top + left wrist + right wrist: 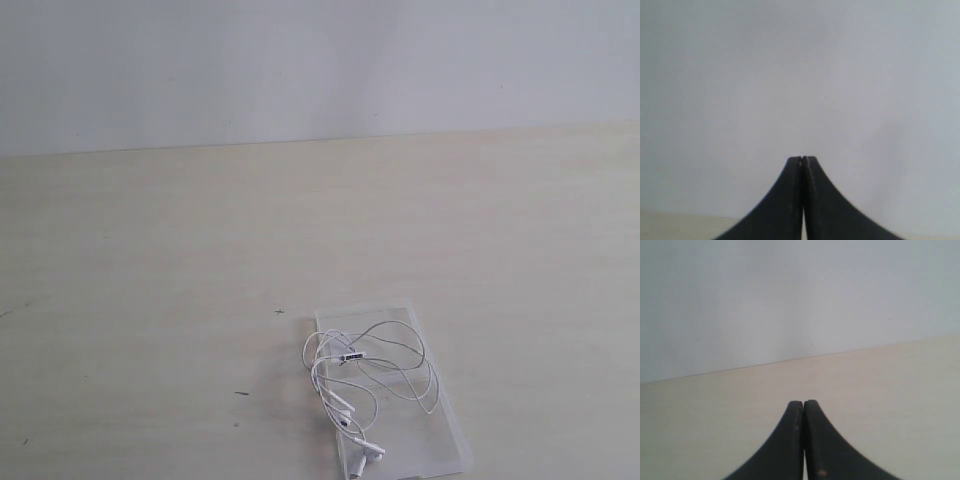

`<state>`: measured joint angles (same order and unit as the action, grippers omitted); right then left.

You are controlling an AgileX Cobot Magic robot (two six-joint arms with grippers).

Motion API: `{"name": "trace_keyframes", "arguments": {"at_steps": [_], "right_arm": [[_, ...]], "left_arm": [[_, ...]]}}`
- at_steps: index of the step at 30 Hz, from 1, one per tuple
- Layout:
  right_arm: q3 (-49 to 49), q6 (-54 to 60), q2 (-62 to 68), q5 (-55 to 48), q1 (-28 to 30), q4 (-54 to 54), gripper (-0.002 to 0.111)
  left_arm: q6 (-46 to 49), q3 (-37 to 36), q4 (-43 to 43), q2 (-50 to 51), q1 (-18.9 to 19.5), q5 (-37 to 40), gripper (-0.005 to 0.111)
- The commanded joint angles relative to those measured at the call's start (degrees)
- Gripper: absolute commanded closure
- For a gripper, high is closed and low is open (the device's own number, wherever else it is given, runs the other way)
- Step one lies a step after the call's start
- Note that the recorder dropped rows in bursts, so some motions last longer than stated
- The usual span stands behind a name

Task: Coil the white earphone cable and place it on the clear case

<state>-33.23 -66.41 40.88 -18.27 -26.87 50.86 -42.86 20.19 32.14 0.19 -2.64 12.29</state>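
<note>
Closest to my wrist cameras were my own two hands. My left gripper was pinched together with nothing in it. My right gripper was pinched together too, and empty. Neither one showed in the wide view, so both were well away from the job.

Biggest of all was the pale table, with the grey wall behind it. Next came the clear case, lying flat at the near side of the table. On top of it lay the white earphone cable in loose, messy loops. One loop poked out past the case's edge. Smallest were the little remote and the earbuds.

I thought plenty could go wrong. The wire was thin, so it could slip out of my fingers. The loops crossed each other, so a pull could make a knot. The case looked light and smooth, so a tug on the wire could slide it away or drag the earbuds off.
</note>
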Motion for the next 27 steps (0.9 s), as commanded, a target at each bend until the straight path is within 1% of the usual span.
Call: {"name": "trace_keyframes", "arguments": {"at_steps": [1,3,7,12,14,16,18,20,23,25,27], "right_arm": [[0.3,0.5,-0.3,0.5,0.2,0.5,0.108],[0.3,0.5,-0.3,0.5,0.2,0.5,0.108],[0.3,0.5,-0.3,0.5,0.2,0.5,0.108],[0.3,0.5,-0.3,0.5,0.2,0.5,0.108],[0.3,0.5,-0.3,0.5,0.2,0.5,0.108],[0.3,0.5,-0.3,0.5,0.2,0.5,0.108],[0.3,0.5,-0.3,0.5,0.2,0.5,0.108],[0.3,0.5,-0.3,0.5,0.2,0.5,0.108],[0.3,0.5,-0.3,0.5,0.2,0.5,0.108],[0.3,0.5,-0.3,0.5,0.2,0.5,0.108],[0.3,0.5,-0.3,0.5,0.2,0.5,0.108]], "left_arm": [[-6.6,-7.2,0.1,-0.2,0.1,-5.7,0.107],[-9.4,-10.0,0.1,-0.2,0.1,-6.9,0.107],[-11.2,-13.8,0.1,-0.2,0.1,-9.8,0.107],[-15.8,-15.1,-0.1,-0.2,0.1,-10.5,0.107],[-18.1,-15.5,-0.3,-0.2,0.1,-13.2,0.107],[-17.4,-15.6,-2.6,-0.2,0.1,-16.5,0.107],[-11.6,-15.6,-7.6,-0.2,0.1,-17.4,0.107],[-2.4,-16.0,-15.0,-0.2,0.1,-17.4,0.107],[10.3,-18.1,-23.3,-0.2,0.1,-17.2,0.107],[15.5,-20.2,-26.9,-0.2,0.1,-16.9,0.107],[19.7,-20.2,-28.5,-0.2,0.1,-16.6,0.107]]}}
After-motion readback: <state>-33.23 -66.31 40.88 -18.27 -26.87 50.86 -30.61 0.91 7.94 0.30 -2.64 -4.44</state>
